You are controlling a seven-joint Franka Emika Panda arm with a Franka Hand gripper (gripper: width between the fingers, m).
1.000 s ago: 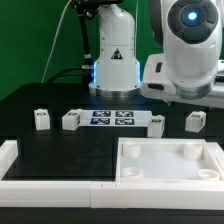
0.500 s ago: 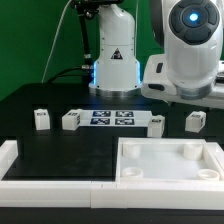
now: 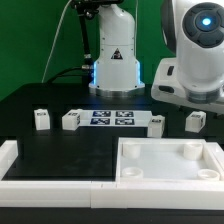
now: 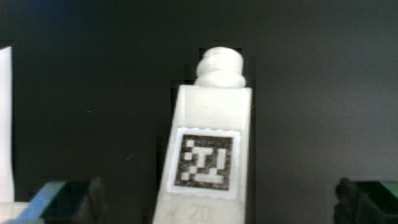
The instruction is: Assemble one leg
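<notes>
Four small white legs lie in a row on the black table: one and another on the exterior view's left, one and another on its right. The wrist view shows one leg lying flat, tag up, its knobbed tip pointing away. It is the far right one of the four. My gripper is open, its dark fingertips wide on either side of this leg and apart from it. In the exterior view the arm's white head hangs at the upper right, and its fingers do not show.
The marker board lies between the legs. The large white tray-shaped part sits at the front right. A white angled rail runs along the front left. The robot base stands at the back. A white edge shows beside the leg.
The arm's head has shifted toward the exterior view's right and slightly down. The legs and other parts have not moved.
</notes>
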